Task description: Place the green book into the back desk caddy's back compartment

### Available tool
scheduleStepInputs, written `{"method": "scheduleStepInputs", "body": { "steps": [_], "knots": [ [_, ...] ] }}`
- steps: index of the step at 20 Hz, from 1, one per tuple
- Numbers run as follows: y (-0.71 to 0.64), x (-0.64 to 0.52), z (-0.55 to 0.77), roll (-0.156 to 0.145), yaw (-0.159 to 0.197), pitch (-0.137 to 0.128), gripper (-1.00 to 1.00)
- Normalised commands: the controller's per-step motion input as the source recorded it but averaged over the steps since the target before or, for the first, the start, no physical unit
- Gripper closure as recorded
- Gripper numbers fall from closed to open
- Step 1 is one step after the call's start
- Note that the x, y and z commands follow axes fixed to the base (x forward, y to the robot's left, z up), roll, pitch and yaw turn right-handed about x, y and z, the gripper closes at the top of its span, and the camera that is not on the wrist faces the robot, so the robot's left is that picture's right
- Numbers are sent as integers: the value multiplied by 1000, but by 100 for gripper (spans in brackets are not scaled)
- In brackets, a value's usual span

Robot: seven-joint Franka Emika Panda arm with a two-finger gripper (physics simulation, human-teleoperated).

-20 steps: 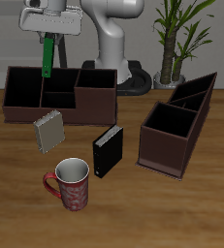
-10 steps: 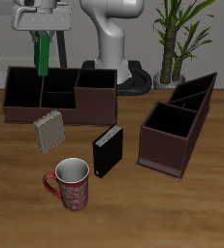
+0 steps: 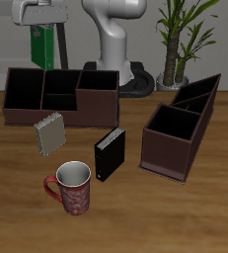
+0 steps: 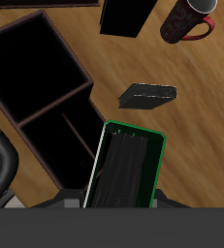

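Note:
The green book [image 3: 43, 46] hangs upright in the air, with my gripper [image 3: 44, 28] shut on its top edge. It is held well above the back desk caddy [image 3: 46, 118], a long dark brown box. The back compartment [image 3: 62, 80] is the small cell at the far side of the caddy's middle section; in the exterior view the book shows just above and beside it. In the wrist view the green book [image 4: 129, 169] fills the space between my fingers, with the caddy's dark cells [image 4: 53, 134] below it.
A grey striped book [image 3: 49, 133] stands just in front of the caddy and a black book [image 3: 110, 155] farther forward. A red patterned mug [image 3: 71, 188] is near the front edge. A second brown caddy [image 3: 178, 148] and a potted plant [image 3: 180, 40] stand to one side.
My gripper has risen with the green book and shifted a little sideways. The book has turned so more of its cover faces the exterior camera.

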Motion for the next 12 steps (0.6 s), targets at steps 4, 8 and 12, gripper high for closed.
{"method": "scheduleStepInputs", "body": {
  "steps": [4, 8, 12],
  "knots": [
    [136, -49, -10, 5, 178, 14, 100],
    [168, -22, -83, 46, 194, 20, 100],
    [109, 48, -179, 10, 112, 30, 100]
  ]
}}
